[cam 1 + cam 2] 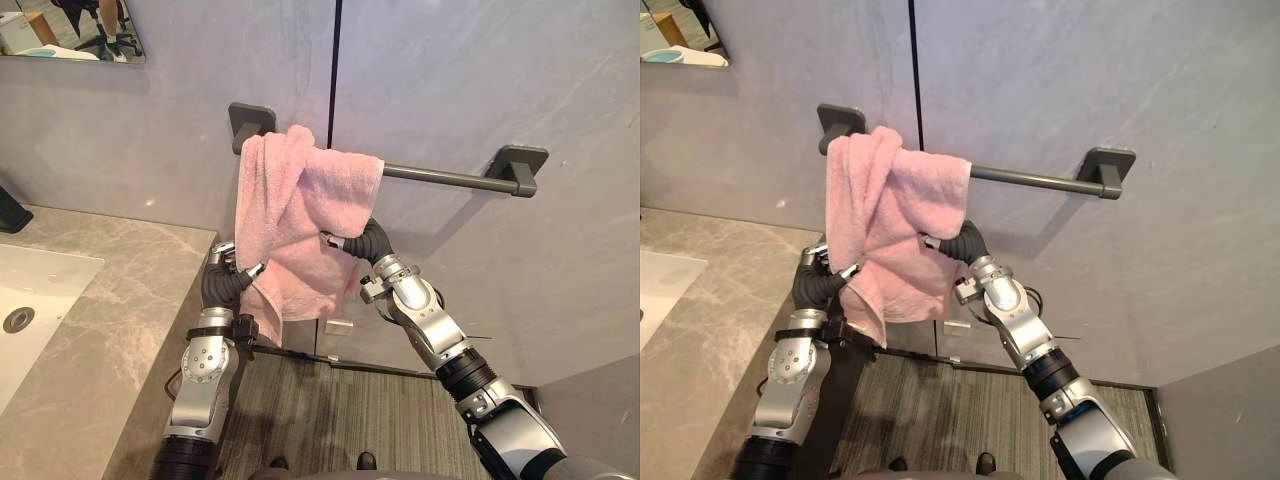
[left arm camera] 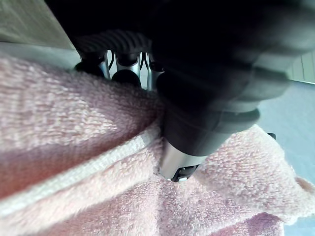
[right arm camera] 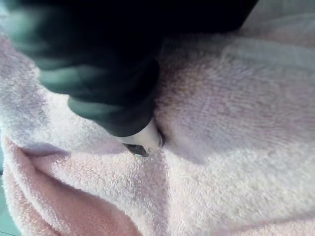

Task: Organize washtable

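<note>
Pink towel (image 1: 300, 200): draped, bunched, over wall rail (image 1: 440, 177), upper centre of frame. Left hand (image 1: 228, 283) pinches its lower-left edge. Right hand (image 1: 366, 241) is against its right side; grip cannot be told. Risk: uneven tugging likely slides it off.

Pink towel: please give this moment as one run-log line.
pink towel: bunched over towel bar's left end | left hand: pinches towel's lower edge | right hand: at towel's right side, grip hidden
</note>
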### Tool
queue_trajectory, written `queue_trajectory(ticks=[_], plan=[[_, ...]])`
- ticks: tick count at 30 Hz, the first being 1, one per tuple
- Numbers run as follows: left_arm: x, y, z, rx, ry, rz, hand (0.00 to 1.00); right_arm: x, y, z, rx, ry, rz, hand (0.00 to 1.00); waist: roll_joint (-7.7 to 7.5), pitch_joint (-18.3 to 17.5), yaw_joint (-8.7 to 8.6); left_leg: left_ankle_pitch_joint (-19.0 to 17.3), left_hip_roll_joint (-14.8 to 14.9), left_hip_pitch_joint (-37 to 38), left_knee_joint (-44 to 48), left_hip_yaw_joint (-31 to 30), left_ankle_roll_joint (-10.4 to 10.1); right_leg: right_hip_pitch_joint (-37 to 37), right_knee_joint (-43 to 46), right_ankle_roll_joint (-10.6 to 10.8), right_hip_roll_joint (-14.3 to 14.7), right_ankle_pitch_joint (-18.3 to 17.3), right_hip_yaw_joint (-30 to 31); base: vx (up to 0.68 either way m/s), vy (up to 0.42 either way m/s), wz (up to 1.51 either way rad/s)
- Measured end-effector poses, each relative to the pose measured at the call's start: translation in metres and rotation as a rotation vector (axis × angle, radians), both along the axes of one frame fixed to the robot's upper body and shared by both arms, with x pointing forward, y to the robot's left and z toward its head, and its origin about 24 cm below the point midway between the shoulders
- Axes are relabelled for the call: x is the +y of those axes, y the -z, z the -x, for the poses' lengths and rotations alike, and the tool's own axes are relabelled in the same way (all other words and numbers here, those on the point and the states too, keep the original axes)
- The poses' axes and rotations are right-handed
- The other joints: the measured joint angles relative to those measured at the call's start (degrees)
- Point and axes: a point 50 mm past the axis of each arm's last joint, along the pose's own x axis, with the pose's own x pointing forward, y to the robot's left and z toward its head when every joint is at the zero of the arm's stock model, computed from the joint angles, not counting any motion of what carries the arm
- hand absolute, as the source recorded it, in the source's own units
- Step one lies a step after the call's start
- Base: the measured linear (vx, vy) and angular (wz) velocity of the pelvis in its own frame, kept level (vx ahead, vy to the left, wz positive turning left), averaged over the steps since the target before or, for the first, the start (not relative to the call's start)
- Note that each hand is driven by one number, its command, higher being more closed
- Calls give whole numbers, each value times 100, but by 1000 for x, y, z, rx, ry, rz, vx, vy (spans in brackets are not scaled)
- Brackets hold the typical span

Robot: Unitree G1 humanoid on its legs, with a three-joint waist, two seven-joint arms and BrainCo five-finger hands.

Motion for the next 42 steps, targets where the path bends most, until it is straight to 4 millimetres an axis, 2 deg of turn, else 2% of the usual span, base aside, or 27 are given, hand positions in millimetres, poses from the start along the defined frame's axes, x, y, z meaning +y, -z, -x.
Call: queue_trajectory(ticks=[9,17,21,26,29,42], plan=[[0,0,0,0,0,-1,100,-4,-1,-1,-5,-5,9,100,0,0,-12,-1,2,39,0,58,-1,0,21,0,1,0,69,-11,0,-3],[-3,-2,0,-11,41,-10,100,-23,2,8,-8,35,-37,100,1,1,-34,-1,-3,101,-5,81,-1,2,36,3,-2,-2,91,-1,0,0],[-5,-4,0,-18,47,-12,100,-28,8,12,8,41,-41,100,4,4,-131,-3,-2,191,-29,119,-1,3,155,5,-1,-72,136,-34,1,-4],[-10,-5,-2,-27,71,-1,100,-38,8,19,-4,62,-67,100,13,10,-155,-18,-8,216,-47,206,-5,-62,229,47,-2,-112,231,-30,5,-10],[-15,-13,-5,-60,96,8,100,-44,5,18,-15,81,-77,100,23,16,-185,-17,-22,224,-68,217,-5,-79,249,61,-13,-122,235,0,0,0],[-17,-21,-11,-93,132,52,100,-50,3,17,-25,105,-85,100,84,58,-337,-24,-20,241,-71,232,0,-84,249,66,-7,-131,272,-11,-2,-1]])
